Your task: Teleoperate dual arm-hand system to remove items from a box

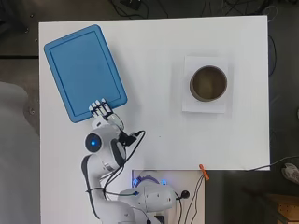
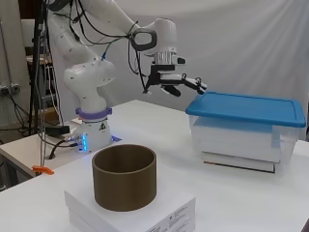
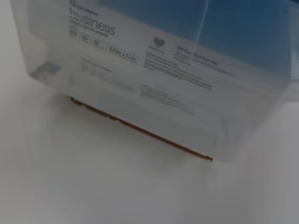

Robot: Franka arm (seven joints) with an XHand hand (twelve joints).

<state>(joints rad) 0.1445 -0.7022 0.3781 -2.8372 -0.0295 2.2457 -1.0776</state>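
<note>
Print shows in two places, only one word of it legible enough to quote.

Through the clear wall of the box (image 3: 140,84), at 10 o'clock on the desk (image 1: 154,140), a pale label (image 3: 117,60) carries one large word, "business", a heart mark (image 3: 159,43) and blocks of small, blurred lines. The white package (image 2: 145,212) at 2 o'clock has tiny dark print on its front face, too small to make out.

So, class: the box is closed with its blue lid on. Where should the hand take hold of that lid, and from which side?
Probably at the lid rim on the short end nearest the hand, coming from the arm's side. The lid lies flat on the clear box and its rim overhangs the wall, giving the fingers, now straight just above that edge, a lip to hook under.
</note>
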